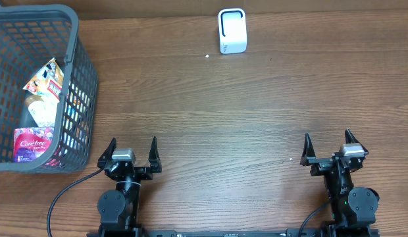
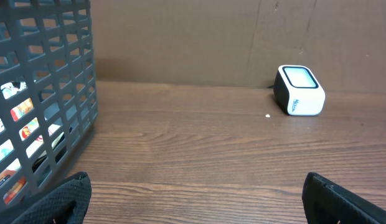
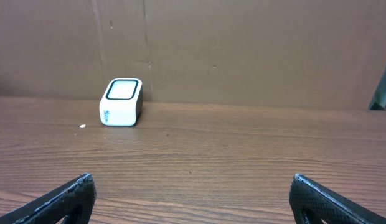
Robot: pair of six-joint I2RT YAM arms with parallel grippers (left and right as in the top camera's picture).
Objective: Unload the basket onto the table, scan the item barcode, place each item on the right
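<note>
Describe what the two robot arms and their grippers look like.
The left arm and right arm are black with round joint housings. The left gripper and right gripper each have two black, pointed, horn-like fingers and a small silver block behind them. A black cable loops out from the left arm.

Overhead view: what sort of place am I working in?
Probably a mock shop checkout: a white barcode scanner stands at the far side of a wooden table, and a grey shopping basket on the left holds packaged goods.
</note>
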